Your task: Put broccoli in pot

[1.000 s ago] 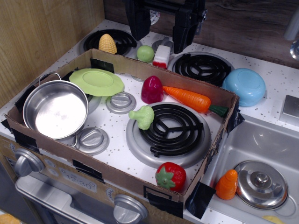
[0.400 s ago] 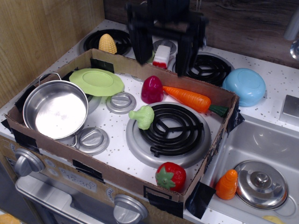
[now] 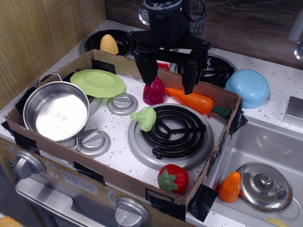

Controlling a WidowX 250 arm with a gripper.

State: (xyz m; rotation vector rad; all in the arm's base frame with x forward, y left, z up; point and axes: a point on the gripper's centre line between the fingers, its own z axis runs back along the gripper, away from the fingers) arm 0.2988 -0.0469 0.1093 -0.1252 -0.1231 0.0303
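Watching: your black claw (image 3: 169, 85) hangs wide apart, upper centre.
Risk: snagging the orange carrot (image 3: 190, 100) instead of the bumpy pale-green broccoli (image 3: 145, 117).

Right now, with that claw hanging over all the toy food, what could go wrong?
The open gripper hangs above the magenta toy and carrot, not over the broccoli; coming straight down, it might catch either. The broccoli leans on the burner rim, so a pinch could roll it. The pot is near the box wall; a drop might miss.
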